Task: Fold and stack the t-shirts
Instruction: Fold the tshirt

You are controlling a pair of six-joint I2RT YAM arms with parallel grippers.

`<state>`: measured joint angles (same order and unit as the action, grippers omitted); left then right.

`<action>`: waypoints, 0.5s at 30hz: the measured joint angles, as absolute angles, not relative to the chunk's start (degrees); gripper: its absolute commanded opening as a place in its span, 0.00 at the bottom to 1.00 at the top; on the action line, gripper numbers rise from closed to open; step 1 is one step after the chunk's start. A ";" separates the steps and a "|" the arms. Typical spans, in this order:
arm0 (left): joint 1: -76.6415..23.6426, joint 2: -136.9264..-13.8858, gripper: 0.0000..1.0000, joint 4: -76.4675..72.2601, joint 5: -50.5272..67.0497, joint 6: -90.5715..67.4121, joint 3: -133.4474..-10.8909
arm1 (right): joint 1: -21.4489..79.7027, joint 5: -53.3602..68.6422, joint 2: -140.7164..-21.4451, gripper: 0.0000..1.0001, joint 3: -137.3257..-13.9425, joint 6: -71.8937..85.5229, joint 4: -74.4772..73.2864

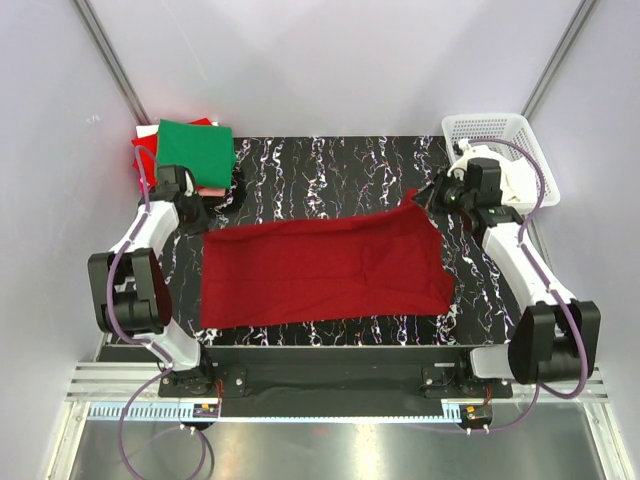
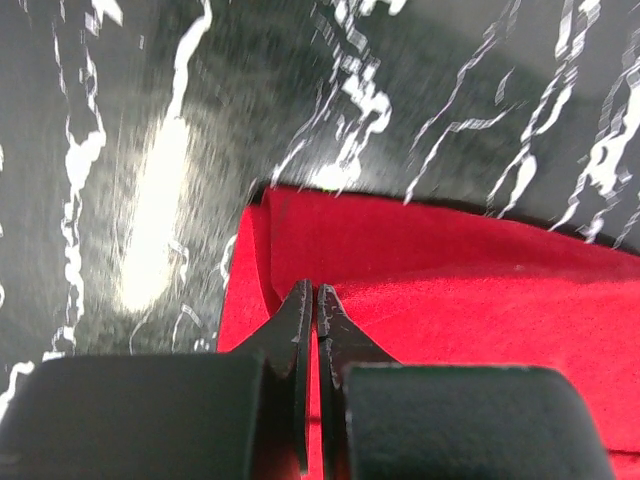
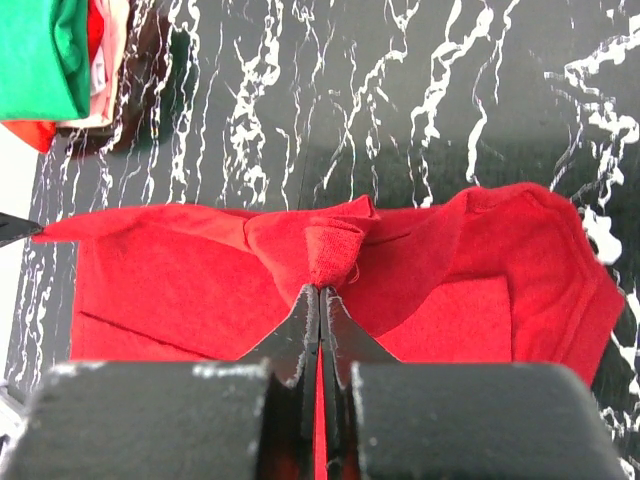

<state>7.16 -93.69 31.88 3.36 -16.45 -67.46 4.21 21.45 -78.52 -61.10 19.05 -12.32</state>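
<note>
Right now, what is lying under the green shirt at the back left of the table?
A pale pink cloth and a bright red cloth stick out from under the green shirt. How many pieces lie there is hidden.

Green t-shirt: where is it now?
The green t-shirt tops the folded stack at the table's far-left corner in the top view, just beyond the left gripper.

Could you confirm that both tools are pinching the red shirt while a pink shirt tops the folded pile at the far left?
Not quite: a green shirt tops the pile, as the top external view shows. The left tool and right tool do pinch the red shirt.
</note>
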 measured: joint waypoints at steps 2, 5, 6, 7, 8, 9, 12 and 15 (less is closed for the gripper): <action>7.16 -92.79 0.00 31.97 2.90 -16.45 -66.13 | 4.16 21.30 -76.66 0.00 -59.31 19.05 -12.36; 7.16 -91.42 0.00 32.05 2.07 -16.43 -65.17 | 4.01 20.43 -74.85 0.00 -57.58 19.05 -12.91; 7.16 -91.05 0.00 32.10 1.56 -16.40 -65.08 | 3.97 20.27 -74.48 0.00 -57.12 19.05 -13.06; 7.16 -90.67 0.00 32.14 1.15 -16.34 -65.08 | 3.92 20.03 -74.04 0.00 -56.55 19.05 -13.15; 7.18 -90.32 0.00 32.14 0.82 -16.29 -65.06 | 3.88 19.97 -73.63 0.00 -56.05 19.07 -13.21; 7.18 -89.95 0.00 32.14 0.58 -16.27 -64.99 | 3.84 19.90 -73.19 0.00 -55.53 19.07 -13.32; 7.18 -88.75 0.00 32.03 0.12 -16.27 -64.23 | 3.79 19.03 -71.75 0.00 -54.26 19.18 -13.69; 7.18 -87.48 0.00 32.29 -0.30 -16.27 -62.87 | 3.73 18.02 -70.08 0.00 -52.95 19.44 -14.39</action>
<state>7.18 -87.48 32.29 -0.30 -16.27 -62.87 3.73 18.02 -70.08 -52.95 19.44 -14.39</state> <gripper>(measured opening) 0.016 0.010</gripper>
